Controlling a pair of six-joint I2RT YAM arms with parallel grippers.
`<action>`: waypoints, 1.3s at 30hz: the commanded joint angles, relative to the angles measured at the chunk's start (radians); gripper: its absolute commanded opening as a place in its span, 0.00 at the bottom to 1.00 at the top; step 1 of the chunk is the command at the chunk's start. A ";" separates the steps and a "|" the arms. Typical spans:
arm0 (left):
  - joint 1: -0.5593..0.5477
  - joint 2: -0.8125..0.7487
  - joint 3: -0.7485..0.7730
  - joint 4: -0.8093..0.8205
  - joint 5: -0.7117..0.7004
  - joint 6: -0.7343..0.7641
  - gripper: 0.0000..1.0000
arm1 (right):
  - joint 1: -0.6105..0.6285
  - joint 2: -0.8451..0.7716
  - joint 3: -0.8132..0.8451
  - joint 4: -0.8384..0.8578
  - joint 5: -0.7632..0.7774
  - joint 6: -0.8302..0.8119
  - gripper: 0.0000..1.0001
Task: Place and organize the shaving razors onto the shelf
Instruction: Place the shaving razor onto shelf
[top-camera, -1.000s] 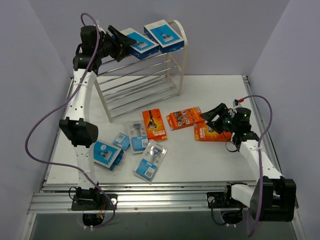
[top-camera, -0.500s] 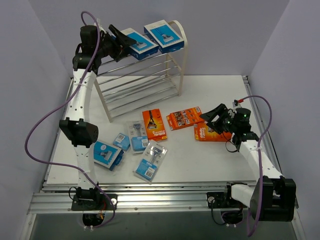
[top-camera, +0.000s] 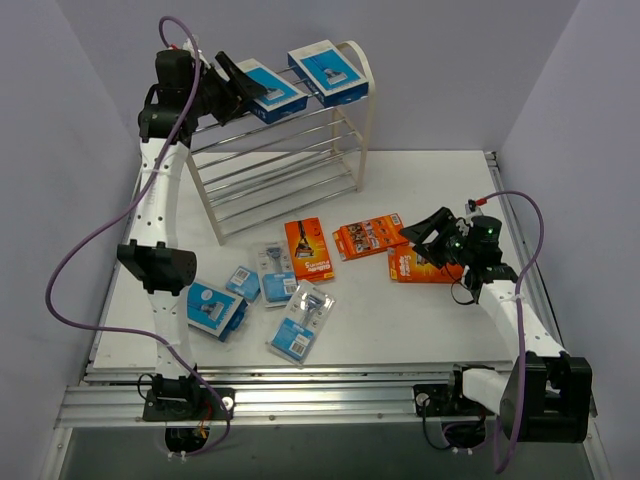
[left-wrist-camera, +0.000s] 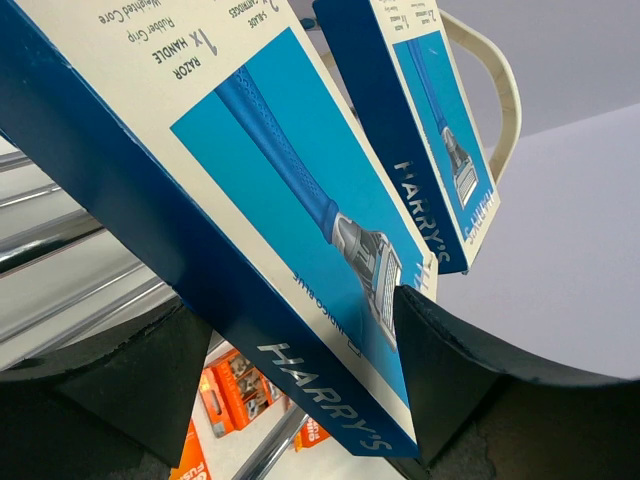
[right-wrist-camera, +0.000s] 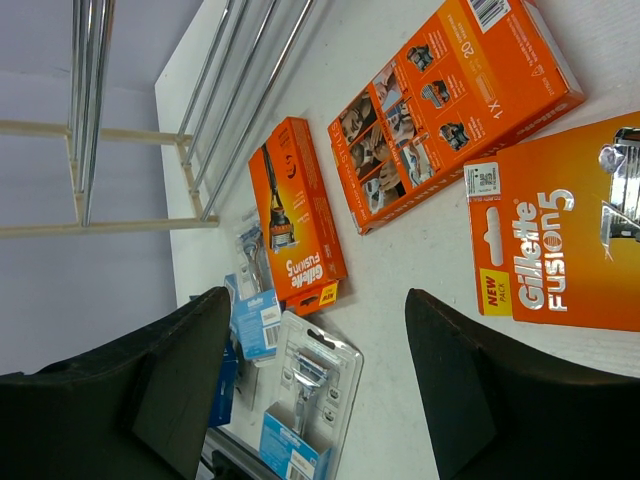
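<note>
Gripper on my left arm (top-camera: 243, 88) is raised to the top tier of the shelf (top-camera: 362, 120). Its two fingers (left-wrist-camera: 120, 380) straddle the near end of a blue box (left-wrist-camera: 300, 200) that rests on the chrome rods. The fingers sit close on either side of the box; I cannot tell whether they press it or stand just clear. The box lies straight ahead of my wrist, with its long axis running slantwise across my view. It sits side by side with a second blue box (top-camera: 328, 68) further right on the same tier, a gap between them. I judge that the coming move turns on the line of my fingers. Backing out in line with it should leave the box where it rests, while drifting sideways could drag it off the rods.

My right gripper (top-camera: 425, 240) hovers wide and empty, well above the table (top-camera: 430, 180), just beside the nearest orange pack (top-camera: 418, 266). Two other orange packs (top-camera: 370, 236) lie further left. A third blue box (top-camera: 215, 308) and the clear blister packs (top-camera: 300, 322) lie at the front left of the table, nearer my left arm.
</note>
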 joint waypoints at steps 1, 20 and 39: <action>0.006 -0.035 0.040 -0.096 -0.031 0.064 0.81 | -0.008 0.008 0.008 0.036 -0.029 -0.011 0.66; 0.014 -0.095 0.045 -0.225 -0.037 0.117 0.94 | -0.008 0.007 0.008 0.041 -0.038 -0.014 0.66; 0.107 -0.184 -0.012 -0.236 0.028 0.070 0.94 | -0.008 0.011 0.007 0.052 -0.049 -0.008 0.66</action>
